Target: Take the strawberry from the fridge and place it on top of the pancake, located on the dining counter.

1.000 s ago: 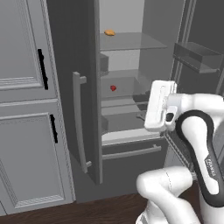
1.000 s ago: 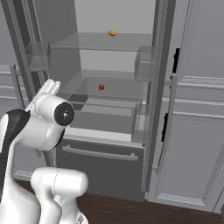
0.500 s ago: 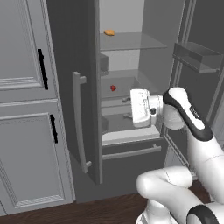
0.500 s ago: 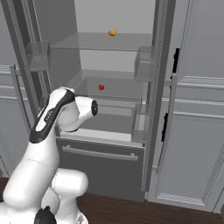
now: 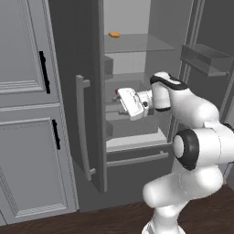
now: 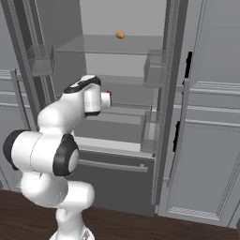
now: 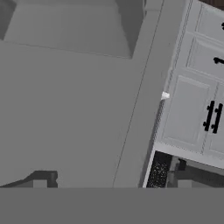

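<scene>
The fridge [image 5: 68,68] stands with both doors swung open, showing its light grey inside [image 6: 119,65]. On its middle glass shelf lies the strawberry [image 6: 109,92], a tiny red speck just past my hand. My gripper [image 5: 118,102] reaches in over that shelf, level with the strawberry and right beside it. In the hand view its fingertips [image 7: 43,177] stand far apart and hold nothing, so the gripper [image 7: 109,179] is open. The pancake and the dining counter are out of view.
A small orange-yellow lump [image 5: 114,34] sits on the upper glass shelf [image 6: 93,44]. Door bins [image 5: 205,57] [image 6: 154,70] jut out on both open doors. The bottom drawer [image 5: 137,155] is below the arm. Light grey cabinets [image 5: 23,91] [image 6: 211,117] flank the fridge.
The arm has swung forward and down from in front of the fridge. The hand has gone in over the middle shelf, up to the strawberry. The jaws have stayed open.
</scene>
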